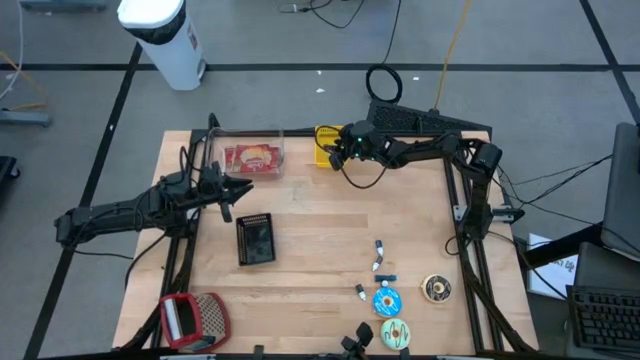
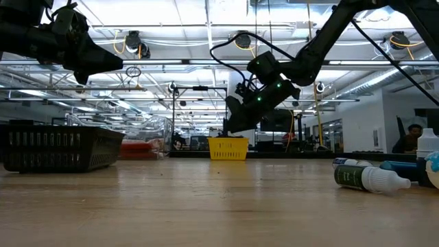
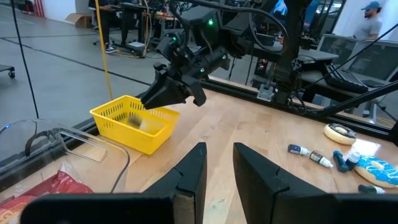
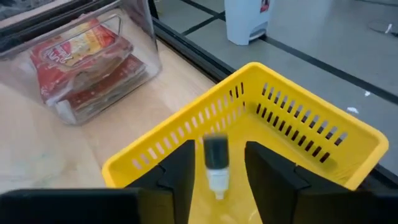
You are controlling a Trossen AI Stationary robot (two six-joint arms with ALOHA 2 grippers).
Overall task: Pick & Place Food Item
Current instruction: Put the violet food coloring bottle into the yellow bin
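Yellow basket at the table's far edge is taking a small dropper bottle that is falling between the spread fingers of the right gripper, holding nothing, while the left gripper is waiting narrowly parted and empty, with more items lying near right

From overhead we look straight down on the whole bench. At bench-top level we look across it into the room. Of the two wrist views only the right sits close, but each faces the yellow basket at the far edge.
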